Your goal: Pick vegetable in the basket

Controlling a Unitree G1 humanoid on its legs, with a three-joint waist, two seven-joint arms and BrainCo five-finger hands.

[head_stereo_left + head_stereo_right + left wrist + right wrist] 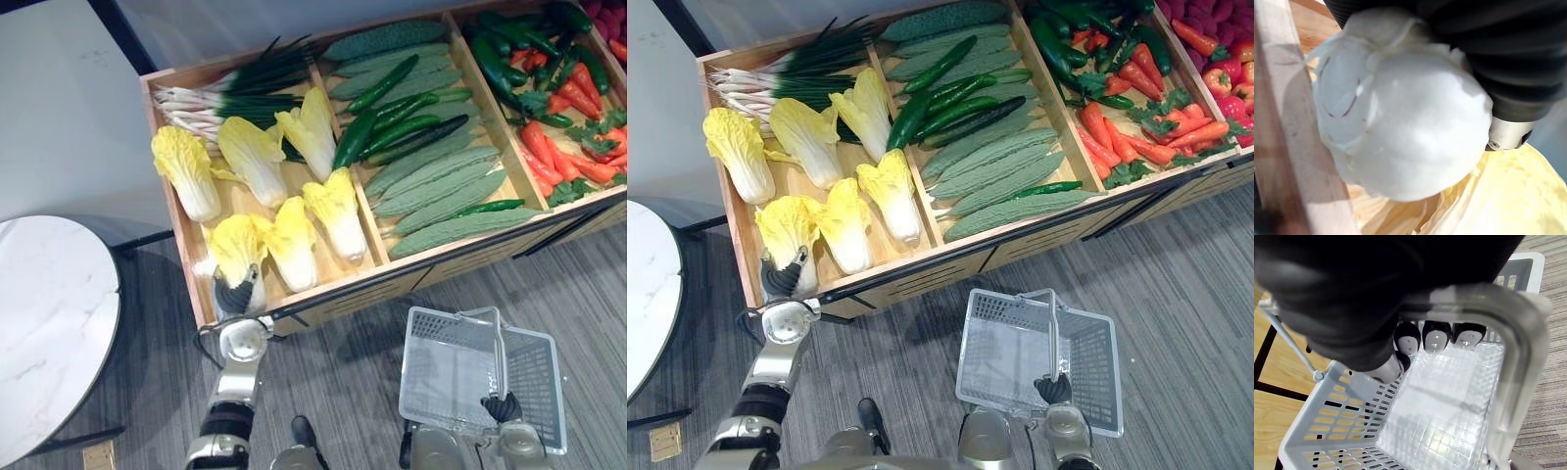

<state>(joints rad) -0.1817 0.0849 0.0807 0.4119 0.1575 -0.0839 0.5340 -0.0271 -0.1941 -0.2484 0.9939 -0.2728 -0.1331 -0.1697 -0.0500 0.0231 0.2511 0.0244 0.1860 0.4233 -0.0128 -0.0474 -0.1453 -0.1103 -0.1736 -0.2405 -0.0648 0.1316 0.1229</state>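
Observation:
A napa cabbage [235, 250] with yellow leaves lies in the front left corner of the wooden crate [323, 286]. My left hand [233, 294] is curled round its white stem end [1405, 132], which presses against the palm below the dark cover [1488, 49]. A grey plastic basket [534, 382] hangs over the floor in front of the crate, with nothing inside it [1449, 401]. Its handle [1518, 347] runs through my right hand [1052, 389], and the fingers [1435, 340] curl under the bar.
The crate also holds several more cabbages [257, 157], scallions [235, 93], cucumbers [392, 122], bitter gourds [446, 201], carrots [549, 147] and red peppers [1225, 78]. A round white marble table [49, 323] stands at the left.

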